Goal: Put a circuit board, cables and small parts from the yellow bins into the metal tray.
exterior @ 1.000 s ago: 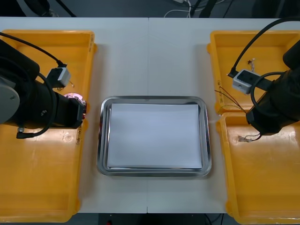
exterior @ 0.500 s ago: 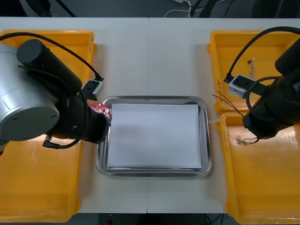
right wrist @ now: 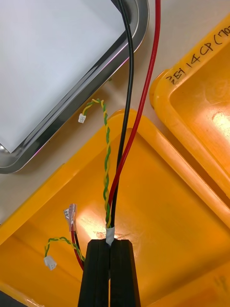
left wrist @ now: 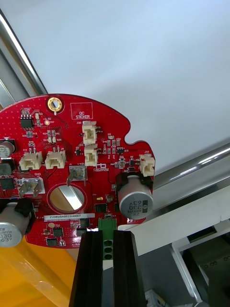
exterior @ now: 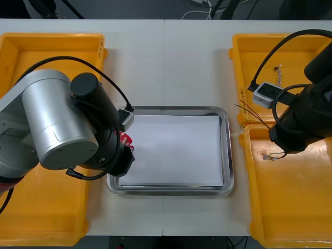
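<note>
Red catches us first in the left wrist view. The round red circuit board [left wrist: 72, 158], studded with white connectors and grey capacitors, is pinched at its green terminal block by the left gripper [left wrist: 103, 235]. The black fingers stand narrow, apart by just that block's width. Beyond the board lies the shiny metal tray [left wrist: 196, 165] with its white inside. The board hangs across the tray's rim, part over the white sheet and part outside it.

In the right wrist view, the right gripper [right wrist: 110, 242] is clamped tight on a bundle of cables [right wrist: 120, 158]: one black, one red and a twisted yellow-and-green pair. It hangs above the near right yellow bin [right wrist: 158, 201]. The strands pass in front of that bin's rim and the tray's corner, and short ends with small plugs hang beside the fingers.

In the front view, the left arm reaches over the tray's left rim, a sliver of the board showing at its tip. The right arm hovers where the two right bins meet, apart from the tray.

We judge the step in hand to be placing the board. The next move calls for carrying it right until it is wholly over the white sheet, then lowering it and releasing. The cables would then need to travel left to the tray.
</note>
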